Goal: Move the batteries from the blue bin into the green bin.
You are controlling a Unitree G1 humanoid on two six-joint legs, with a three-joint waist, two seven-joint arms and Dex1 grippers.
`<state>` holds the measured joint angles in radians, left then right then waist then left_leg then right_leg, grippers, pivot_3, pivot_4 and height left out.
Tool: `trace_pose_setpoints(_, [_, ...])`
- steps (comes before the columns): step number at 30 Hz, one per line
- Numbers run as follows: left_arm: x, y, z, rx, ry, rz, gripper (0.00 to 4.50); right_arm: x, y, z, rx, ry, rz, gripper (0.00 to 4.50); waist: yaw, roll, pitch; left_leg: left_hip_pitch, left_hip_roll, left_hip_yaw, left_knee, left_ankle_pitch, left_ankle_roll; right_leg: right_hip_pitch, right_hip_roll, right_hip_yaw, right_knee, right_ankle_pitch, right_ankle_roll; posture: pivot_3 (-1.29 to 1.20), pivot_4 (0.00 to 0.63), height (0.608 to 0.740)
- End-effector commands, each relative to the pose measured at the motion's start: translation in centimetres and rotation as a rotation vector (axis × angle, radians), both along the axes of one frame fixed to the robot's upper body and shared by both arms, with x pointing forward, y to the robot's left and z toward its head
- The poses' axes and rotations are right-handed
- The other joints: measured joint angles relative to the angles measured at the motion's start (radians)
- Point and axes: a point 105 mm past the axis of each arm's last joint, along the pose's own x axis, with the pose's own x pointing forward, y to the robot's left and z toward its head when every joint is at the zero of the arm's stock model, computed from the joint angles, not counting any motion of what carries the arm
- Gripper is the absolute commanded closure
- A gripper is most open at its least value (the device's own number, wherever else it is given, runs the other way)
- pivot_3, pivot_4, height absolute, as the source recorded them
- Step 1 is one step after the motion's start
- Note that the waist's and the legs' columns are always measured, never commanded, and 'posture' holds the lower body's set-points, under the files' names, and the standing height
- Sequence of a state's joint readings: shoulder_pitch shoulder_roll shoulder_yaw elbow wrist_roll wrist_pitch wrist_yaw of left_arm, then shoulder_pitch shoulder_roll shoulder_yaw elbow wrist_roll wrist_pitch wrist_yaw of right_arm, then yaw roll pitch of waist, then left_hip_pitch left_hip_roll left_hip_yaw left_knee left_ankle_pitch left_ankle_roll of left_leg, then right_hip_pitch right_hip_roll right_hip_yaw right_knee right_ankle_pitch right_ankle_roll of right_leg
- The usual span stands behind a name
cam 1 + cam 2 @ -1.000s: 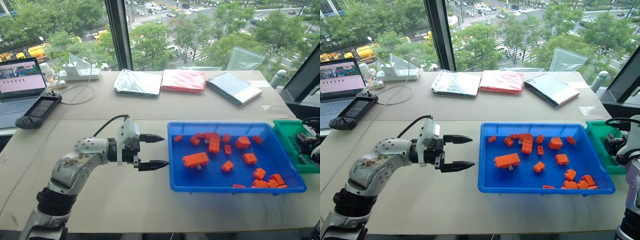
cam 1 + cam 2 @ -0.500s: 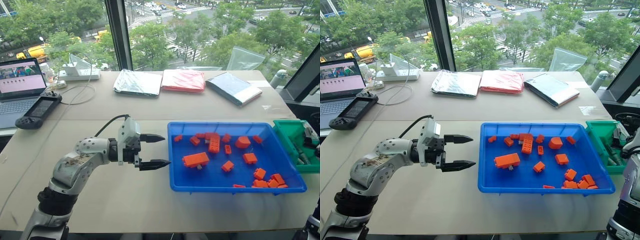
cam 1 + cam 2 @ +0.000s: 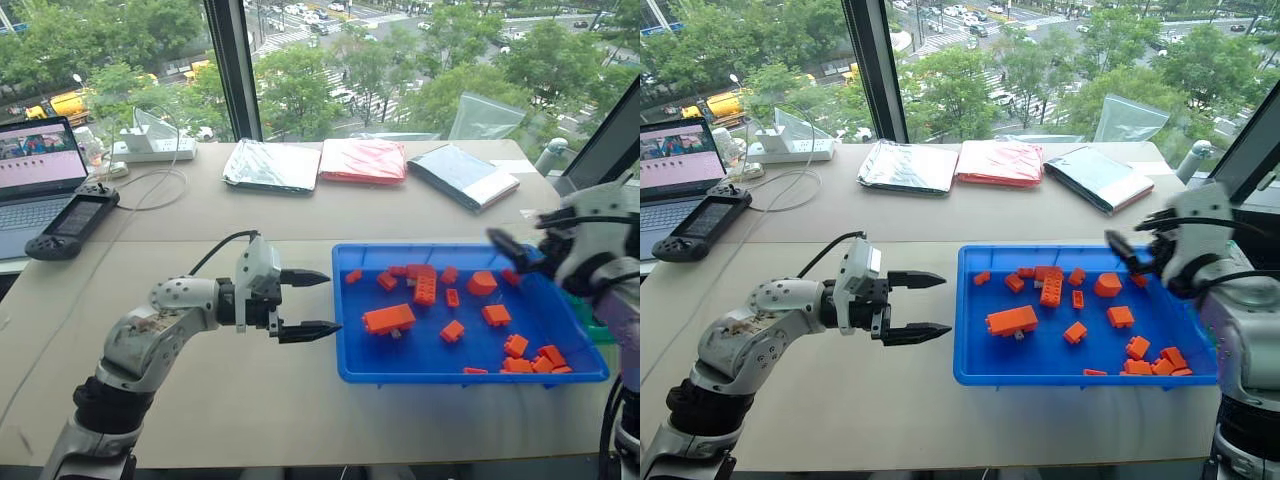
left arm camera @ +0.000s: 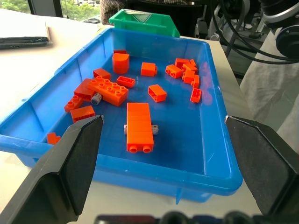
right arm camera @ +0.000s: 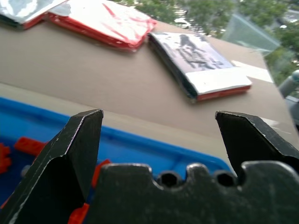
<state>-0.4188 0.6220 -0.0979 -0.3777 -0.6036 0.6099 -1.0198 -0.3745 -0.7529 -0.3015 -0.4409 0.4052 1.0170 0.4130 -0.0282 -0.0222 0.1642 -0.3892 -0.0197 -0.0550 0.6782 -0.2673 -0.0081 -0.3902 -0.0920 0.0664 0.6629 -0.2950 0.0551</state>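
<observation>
The blue bin (image 3: pixel 470 372) lies on the table (image 3: pixel 250 400) in front of the robot, its floor strewn with orange bricks (image 3: pixel 390 319); two small grey cylinders (image 4: pixel 96 98), probably batteries, sit in it, one touching the end of a long studded brick, the other under the flat brick (image 4: pixel 139 127) nearest the left side; no others can be made out. The green bin (image 4: pixel 144 22) stands just beyond the blue bin's right end, and what lies inside it cannot be told from here.

The right gripper (image 3: pixel 1140 262) hangs over the blue bin's far right corner, jaws spread wide and holding nothing, pointing across the tray; in my judgement this is the reach for a pick, with no battery in hand yet. The left gripper (image 3: pixel 310 302) hovers level just beside the blue bin's left wall, jaws also spread and empty, aimed along the tray.

The next move calls for bringing the right gripper down toward a cylinder; both lie toward the tray's left half, so the reach is long; each is pressed against a brick, so the fingers must close on the cylinder alone, or the brick may lift with it.
</observation>
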Motion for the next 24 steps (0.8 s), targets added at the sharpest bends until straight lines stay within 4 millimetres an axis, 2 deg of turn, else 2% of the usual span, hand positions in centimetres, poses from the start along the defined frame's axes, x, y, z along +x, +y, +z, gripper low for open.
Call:
trace_pose_setpoints(1, [-0.3, 0.1, 0.8, -0.018, -0.047, 0.000, 0.00, -0.8, 3.4, -0.9, -0.041, 0.068, 0.120, 0.04, 0.003, 0.000, 0.000, 0.000, 0.000, 0.000, 0.000, 0.000, 0.000, 0.000, 0.000, 0.000, 0.000, 0.000, 0.000, 0.00, 0.150, 0.740])
trace_pose_setpoints(5, [-0.5, 0.2, 0.8, -0.023, -0.044, 0.001, 0.00, 0.4, 3.4, -1.9, 0.048, 0.099, -0.021, 0.04, 0.008, 0.000, 0.000, -0.001, 0.000, 0.000, 0.000, 0.000, 0.000, -0.001, 0.000, 0.000, 0.000, 0.000, 0.000, 0.00, 0.150, 0.740])
trace_pose_setpoints(12, [-0.6, 0.2, 0.9, -0.026, -0.044, 0.003, 0.00, 0.4, 3.6, -4.9, 0.109, 0.163, -0.187, 0.04, 0.012, 0.000, 0.000, -0.001, -0.001, 0.000, 0.000, 0.000, 0.000, -0.003, 0.000, 0.000, 0.000, 0.000, 0.000, 0.00, 0.150, 0.740])
trace_pose_setpoints(24, [-0.6, 0.0, 1.0, -0.026, -0.044, -0.006, 0.00, 0.0, 6.2, -7.9, 0.085, 0.240, -0.206, 0.04, 0.005, 0.000, 0.000, -0.002, -0.001, 0.000, 0.000, 0.000, 0.000, -0.004, 0.000, 0.000, 0.002, 0.000, 0.000, 0.00, 0.150, 0.740])
